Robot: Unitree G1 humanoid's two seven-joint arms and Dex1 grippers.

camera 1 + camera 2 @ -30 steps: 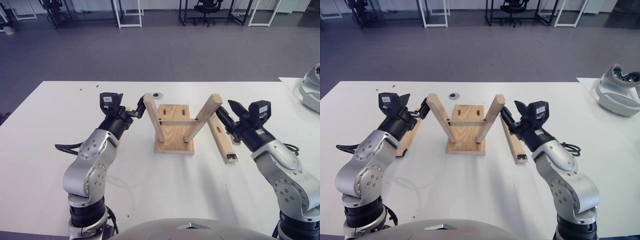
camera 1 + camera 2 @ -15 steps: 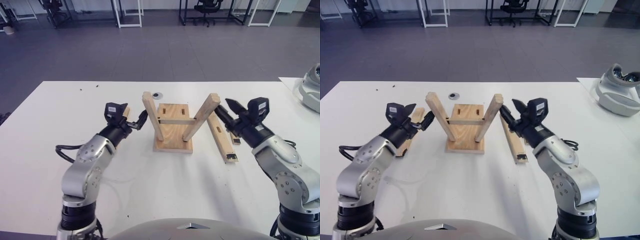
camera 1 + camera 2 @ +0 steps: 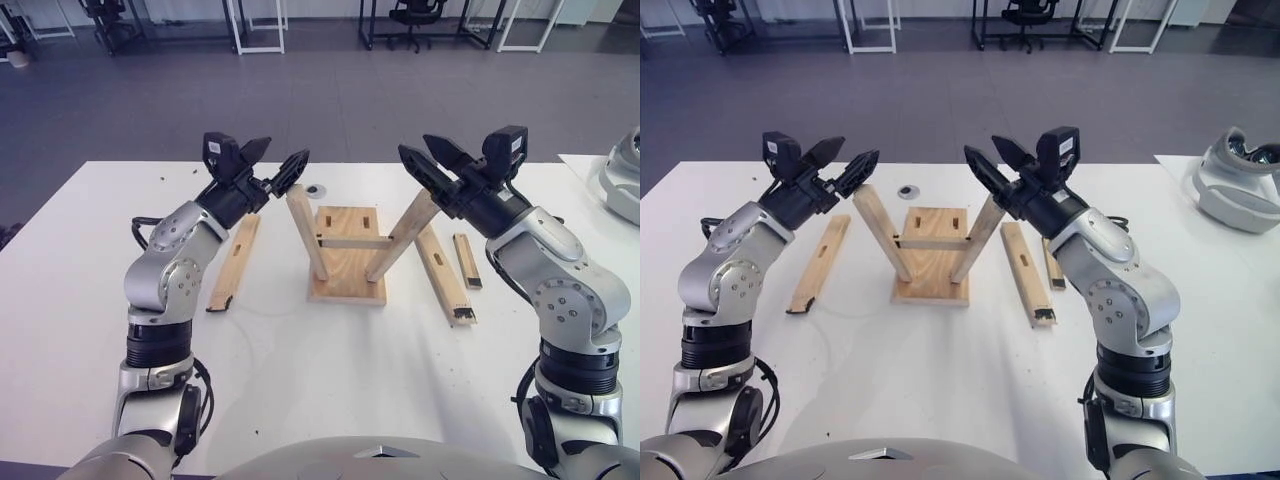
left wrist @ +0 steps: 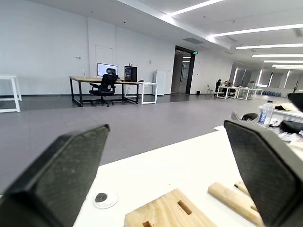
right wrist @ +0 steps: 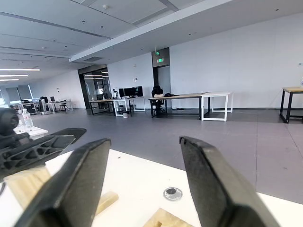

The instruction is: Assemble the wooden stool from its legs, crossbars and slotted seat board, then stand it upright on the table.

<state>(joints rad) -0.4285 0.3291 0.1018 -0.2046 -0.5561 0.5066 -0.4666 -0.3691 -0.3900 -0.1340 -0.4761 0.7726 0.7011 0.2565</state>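
Wooden stool (image 3: 346, 266) between left end effector (image 3: 284, 152) and right end effector (image 3: 414, 146)

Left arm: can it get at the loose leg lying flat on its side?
Probably yes. The loose leg lies flat on bare table, nothing on it, and the left claw hangs open and empty just beyond its far end.

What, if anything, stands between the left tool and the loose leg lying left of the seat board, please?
Nothing visible does. The left tool hangs open, raised above the table; the loose leg lies alone on the table, apart from the seat board and its upright legs.
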